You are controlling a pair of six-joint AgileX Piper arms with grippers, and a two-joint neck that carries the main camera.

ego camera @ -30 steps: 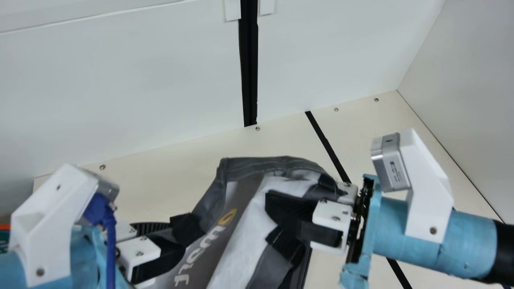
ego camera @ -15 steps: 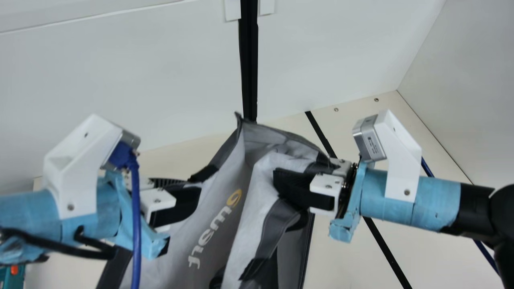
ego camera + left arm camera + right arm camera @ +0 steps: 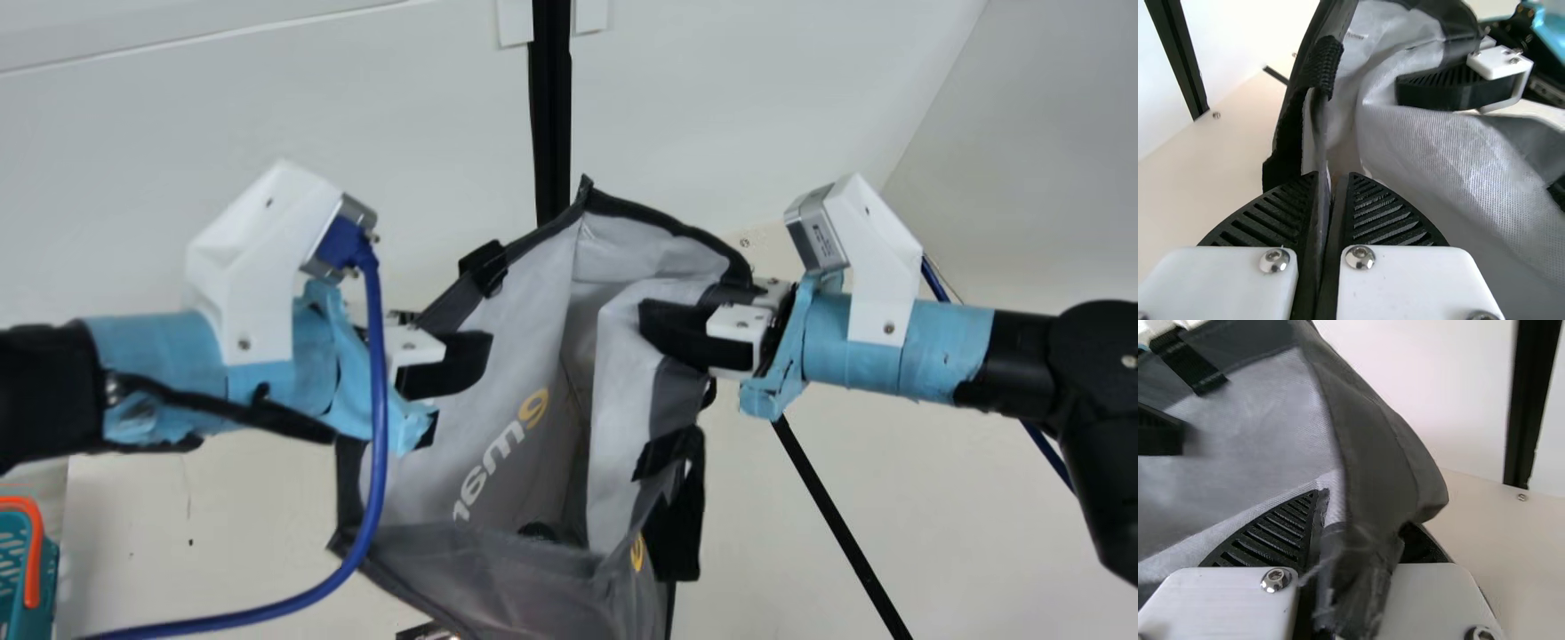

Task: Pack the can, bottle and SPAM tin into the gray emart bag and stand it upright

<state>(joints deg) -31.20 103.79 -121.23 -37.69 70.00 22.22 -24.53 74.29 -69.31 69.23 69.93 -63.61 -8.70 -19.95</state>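
Gray woven-fabric bag (image 3: 529, 302), dark-trimmed, mouth gaping; yellow-and-white lettering (image 3: 533, 407). Black, ribbed left hand (image 3: 473, 351): clamped on left rim. Matching right hand (image 3: 660, 322): clamped on right rim, folded.

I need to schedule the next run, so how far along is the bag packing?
Packing looks at least begun: something dark shows inside the open gray bag, though I can't tell which item. In hand, the left gripper and right gripper both grip the bag's edge. Left: release it standing; whether all three items are in is unclear.
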